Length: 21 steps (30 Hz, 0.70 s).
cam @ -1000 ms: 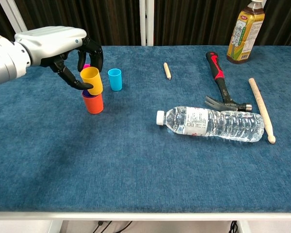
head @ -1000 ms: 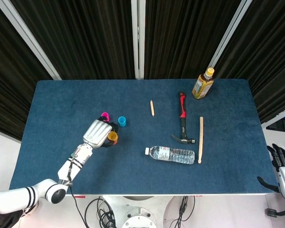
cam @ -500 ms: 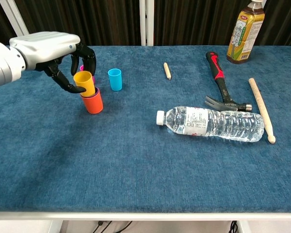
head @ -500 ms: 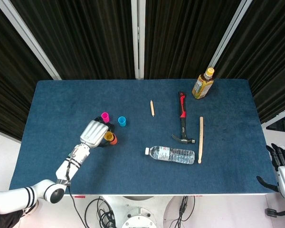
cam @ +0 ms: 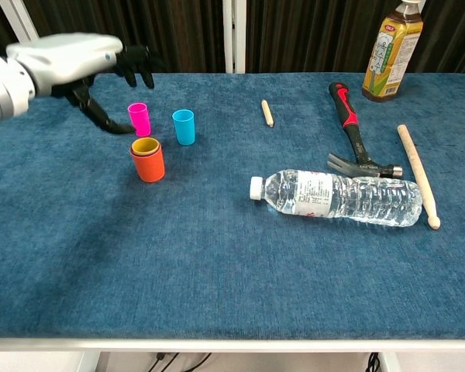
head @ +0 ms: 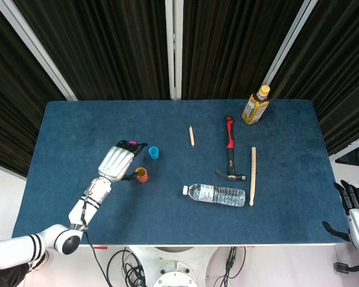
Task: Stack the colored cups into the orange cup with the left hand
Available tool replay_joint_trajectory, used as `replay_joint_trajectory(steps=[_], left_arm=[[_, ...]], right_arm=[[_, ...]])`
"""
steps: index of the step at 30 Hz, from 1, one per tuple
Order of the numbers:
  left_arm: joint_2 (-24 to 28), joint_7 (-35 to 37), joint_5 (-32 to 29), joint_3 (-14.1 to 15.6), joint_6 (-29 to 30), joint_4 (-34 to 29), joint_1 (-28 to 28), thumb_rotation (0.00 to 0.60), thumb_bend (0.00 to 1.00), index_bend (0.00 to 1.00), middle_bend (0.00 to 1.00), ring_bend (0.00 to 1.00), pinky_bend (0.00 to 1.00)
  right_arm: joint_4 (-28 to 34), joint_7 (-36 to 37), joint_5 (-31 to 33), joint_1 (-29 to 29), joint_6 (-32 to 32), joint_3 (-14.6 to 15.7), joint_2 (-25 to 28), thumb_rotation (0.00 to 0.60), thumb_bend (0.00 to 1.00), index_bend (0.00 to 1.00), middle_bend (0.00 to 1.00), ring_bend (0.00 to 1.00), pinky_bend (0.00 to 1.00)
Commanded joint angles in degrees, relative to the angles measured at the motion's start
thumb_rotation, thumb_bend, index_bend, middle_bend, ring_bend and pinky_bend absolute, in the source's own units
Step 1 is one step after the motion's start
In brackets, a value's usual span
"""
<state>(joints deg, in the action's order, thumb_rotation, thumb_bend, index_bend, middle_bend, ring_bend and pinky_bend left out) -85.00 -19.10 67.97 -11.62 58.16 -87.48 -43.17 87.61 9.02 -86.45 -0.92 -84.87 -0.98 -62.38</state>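
The orange cup (cam: 148,162) (head: 142,175) stands upright on the blue table with a yellow cup nested inside it, only the yellow rim (cam: 146,145) showing. A pink cup (cam: 139,118) (head: 132,143) stands just behind it and a light blue cup (cam: 184,126) (head: 154,152) to its right. My left hand (cam: 77,66) (head: 118,161) hovers above and left of the stack, fingers spread, holding nothing. My right hand (head: 354,206) hangs off the table's right edge, at the far right of the head view; its fingers are too small to read.
A water bottle (cam: 337,196) lies on its side at centre. A red-handled hammer (cam: 354,135), a long wooden stick (cam: 417,174), a short wooden peg (cam: 267,112) and an upright tea bottle (cam: 390,49) occupy the right half of the table (cam: 217,271).
The left hand lowered the yellow cup into the orange cup, let it go, then opened and rose up and to the left. The pink cup is now uncovered.
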Motion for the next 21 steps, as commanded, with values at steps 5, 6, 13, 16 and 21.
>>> replay_joint_trajectory(steps=[5,6,13,16,21], left_arm=[[2.0,1.0,-5.8,-4.2,-2.2,1.0,-2.1,0.600,0.19,0.16,0.25,0.25,0.22],[2.0,0.9,-6.2,-4.4,-2.5,1.5,-2.3,0.600,0.19,0.17,0.25,0.25,0.22],[0.2,2.1,-8.8,-4.9,-5.6,5.7,-4.6,0.600,0.19,0.17,0.26,0.25,0.22],[-1.1,2.5,-8.2,-5.0,-6.4,7.2,-5.9,0.600,0.19,0.17,0.26,0.25,0.22],[-3.8,2.6,-7.3,-5.7,-8.4,9.9,-9.2,0.600,0.19,0.18,0.27,0.25,0.22]], right_arm=[[1.3,-1.1,-0.7,-0.1,-1.0,0.0,0.4,0.600,0.12,0.00,0.00,0.00,0.00],[1.4,-1.3,-0.8,-0.1,-1.0,0.0,0.4,0.600,0.12,0.00,0.00,0.00,0.00],[2.8,-3.3,-1.6,0.1,-0.8,0.4,0.4,0.600,0.12,0.00,0.00,0.00,0.00],[3.2,-3.8,-1.6,0.3,-0.5,0.5,0.4,0.600,0.12,0.00,0.00,0.00,0.00],[3.5,-4.2,-1.8,0.2,-0.7,0.7,0.3,0.600,0.12,0.00,0.00,0.00,0.00]])
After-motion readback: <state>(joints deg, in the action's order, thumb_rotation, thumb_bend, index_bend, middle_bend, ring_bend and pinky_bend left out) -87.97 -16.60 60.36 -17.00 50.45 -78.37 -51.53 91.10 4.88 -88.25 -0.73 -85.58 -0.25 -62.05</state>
